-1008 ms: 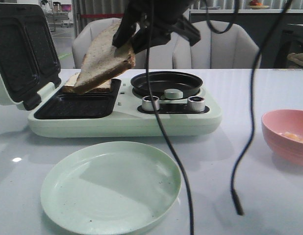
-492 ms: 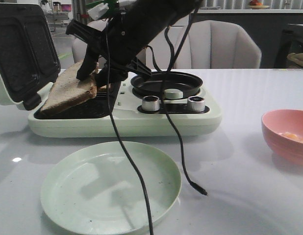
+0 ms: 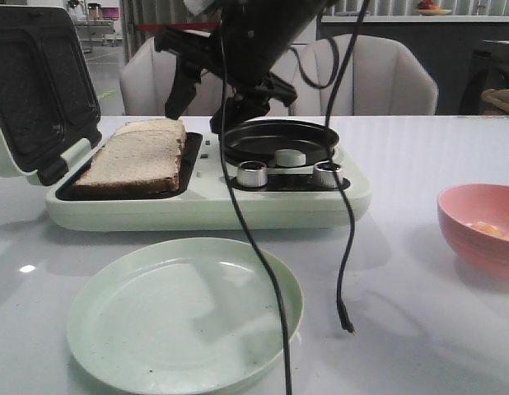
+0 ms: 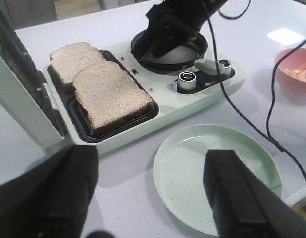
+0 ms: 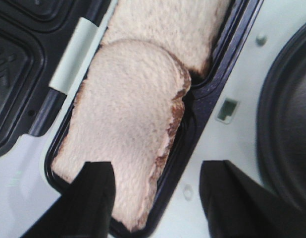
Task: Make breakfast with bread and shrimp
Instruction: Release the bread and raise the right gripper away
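Observation:
Two bread slices lie flat in the sandwich maker's black tray: the near slice overlaps the far slice. My right gripper is open and empty, hovering just above the tray's right edge, apart from the bread. My left gripper is open and empty, high over the table. Pale orange shrimp lie in the pink bowl.
The mint sandwich maker has its lid standing open at the left, a round black pan and two silver knobs. The green plate sits in front. Loose black cables hang from the right arm.
My right gripper lowered the second slice onto the tray, let it go, opened and lifted up and to the right. The slice now lies flat.

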Robot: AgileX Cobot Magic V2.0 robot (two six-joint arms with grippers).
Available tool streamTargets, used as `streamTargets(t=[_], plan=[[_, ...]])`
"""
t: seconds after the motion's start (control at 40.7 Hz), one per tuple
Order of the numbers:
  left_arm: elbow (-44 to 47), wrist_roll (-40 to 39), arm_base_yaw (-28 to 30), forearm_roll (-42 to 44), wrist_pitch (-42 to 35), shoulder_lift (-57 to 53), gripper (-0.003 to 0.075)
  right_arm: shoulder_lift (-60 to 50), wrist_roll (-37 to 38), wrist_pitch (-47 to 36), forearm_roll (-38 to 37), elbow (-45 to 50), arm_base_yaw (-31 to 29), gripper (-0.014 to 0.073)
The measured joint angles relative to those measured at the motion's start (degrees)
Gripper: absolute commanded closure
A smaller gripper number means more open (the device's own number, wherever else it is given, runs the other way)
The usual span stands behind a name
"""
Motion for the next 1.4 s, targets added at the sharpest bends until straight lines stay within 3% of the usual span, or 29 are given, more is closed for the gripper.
streamTargets(t=[0.221, 0.344, 0.467, 0.738, 1.156, 1.402], plan=[[0.0, 0.0, 0.0, 0.0, 0.0, 0.0, 0.0213, -9.8, 1.7, 6.6, -17.9, 1.0, 6.1, 0.0105], [0.0, 0.0, 0.0, 0.0, 0.0, 0.0, 0.0213, -14.9, 7.9, 9.7, -30.3, 3.8, 11.5, 0.0105], [0.0, 0.0, 0.0, 0.0, 0.0, 0.0, 0.0214, -20.4, 12.6, 10.9, -37.2, 8.6, 14.7, 0.0105], [0.0, 0.0, 0.0, 0.0, 0.1, 0.0, 0.0213, -34.6, 14.2, 9.6, -38.0, 25.4, 15.3, 0.0105], [0.0, 0.0, 0.0, 0.0, 1.0, 0.0, 0.0213, -61.5, 14.9, -4.8, -31.8, 55.6, 15.3, 0.0105], [-0.1, 0.0, 0.0, 0.1, 4.6, 0.0, 0.0213, -73.9, 15.0, -6.4, -31.5, 66.3, 15.3, 0.0105]])
